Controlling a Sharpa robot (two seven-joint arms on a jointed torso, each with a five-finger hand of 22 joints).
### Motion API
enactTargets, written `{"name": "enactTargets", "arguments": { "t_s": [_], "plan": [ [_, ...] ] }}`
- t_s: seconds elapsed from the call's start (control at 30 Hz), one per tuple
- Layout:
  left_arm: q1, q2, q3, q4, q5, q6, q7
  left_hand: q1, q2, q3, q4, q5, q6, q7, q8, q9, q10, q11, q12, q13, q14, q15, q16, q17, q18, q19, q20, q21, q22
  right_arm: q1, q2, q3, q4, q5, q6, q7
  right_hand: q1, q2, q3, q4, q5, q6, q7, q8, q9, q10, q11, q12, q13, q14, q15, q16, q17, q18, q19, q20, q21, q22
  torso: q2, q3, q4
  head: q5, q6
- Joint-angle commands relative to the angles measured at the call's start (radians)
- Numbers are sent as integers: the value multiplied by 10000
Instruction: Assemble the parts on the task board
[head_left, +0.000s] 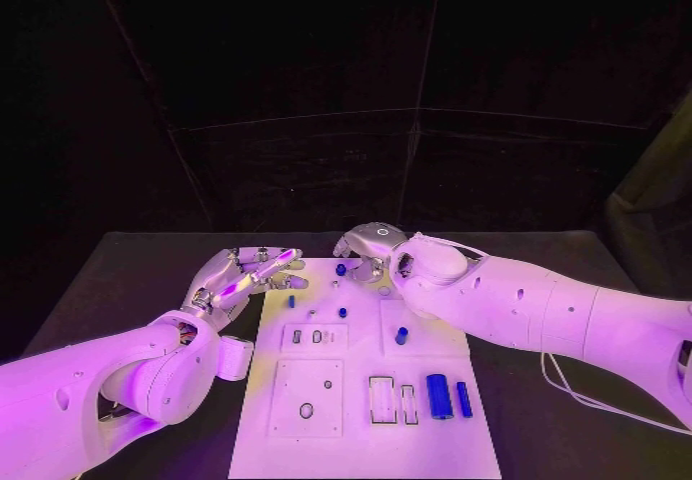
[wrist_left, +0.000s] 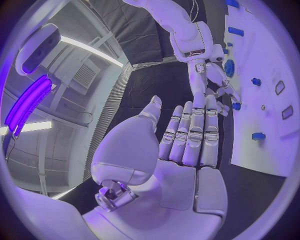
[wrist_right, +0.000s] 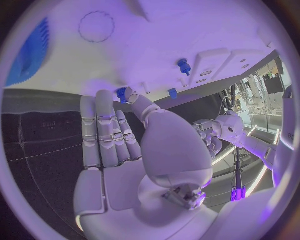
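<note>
The right hand (head_left: 372, 250) and its forearm lie across the far right corner of the white board (head_left: 361, 440), blocking approach to the small blue pegs (head_left: 340, 269) there from that side; the left hand (head_left: 245, 275) hangs just beside the board's far left edge, fingers straight and apart, nothing in them. The near half of the board lies uncovered from above; the blue cylinder (head_left: 438, 389) and blue bar (head_left: 463, 399) lie close together by its right edge, with open slots (head_left: 382, 399) just beside them.

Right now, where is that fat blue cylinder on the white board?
In the head view the big blue cylinder lies on the task board in its near right part, between a thinner blue peg and two empty rectangular slots.
</note>
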Motion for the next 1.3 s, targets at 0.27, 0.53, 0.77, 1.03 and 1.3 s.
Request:
{"name": "enactTargets", "arguments": {
  "t_s": [0.27,0.53,0.77,1.03,1.3],
  "plan": [
    [18,-12,9,23,-28,180,43,145,75,13,-154,34,3,43,-79,-5,2,40,-117,-1,-8,69,-100,44,56,33,76,-74,-47,20,-2321,125,2271,1482,-396,-695,-949,-344,-445,1119,530,994,-358,292,78,2736,-561,1367,392,1248,-396,1553,2040,-497,2368,-314,1603,2816,-2,11,-85,-2,-42],
    [21,-37,8,-99,-28,200,43,155,86,16,-165,35,20,33,-79,-2,22,34,-119,3,-6,67,-112,49,57,37,76,-79,-52,25,-3511,230,2812,2441,718,-1427,-443,-959,-2622,2894,1576,833,-677,53,13,3402,-911,4295,3209,1804,-759,3826,5702,-950,3910,-733,2800,5090,-7,67,-221,39,11],
    [21,2,7,-213,-28,209,43,155,86,16,-165,35,20,33,-79,-2,22,34,-119,3,-6,67,-112,49,57,37,76,-79,-52,27,-3562,243,2593,2286,1164,-1616,249,-997,-3227,3925,1688,816,-601,54,9,2779,-884,5444,4704,1842,-690,4200,6399,-970,3931,-662,2888,5253,11,56,-168,-2,-9],
    [20,39,6,-282,-28,229,31,161,94,16,-172,35,32,25,-80,0,38,28,-121,5,-5,65,-123,54,58,40,76,-83,-57,26,-3304,244,2288,2184,1257,-1654,632,-889,-3286,4161,1822,831,-602,68,13,2801,-886,6267,5714,1957,-676,4603,7190,-999,4019,-653,2980,5437,10,35,-172,-52,-36],
    [20,59,6,-314,-28,253,9,161,94,16,-172,35,32,25,-80,0,38,28,-121,5,-5,65,-123,54,58,40,76,-83,-57,26,-3077,245,2137,2126,1253,-1684,793,-738,-3383,4285,1957,920,-616,109,16,3547,-875,8733,8443,2142,-665,5258,8497,-1081,4278,-642,3186,5865,5,33,-168,-68,-54]
  ]
}}
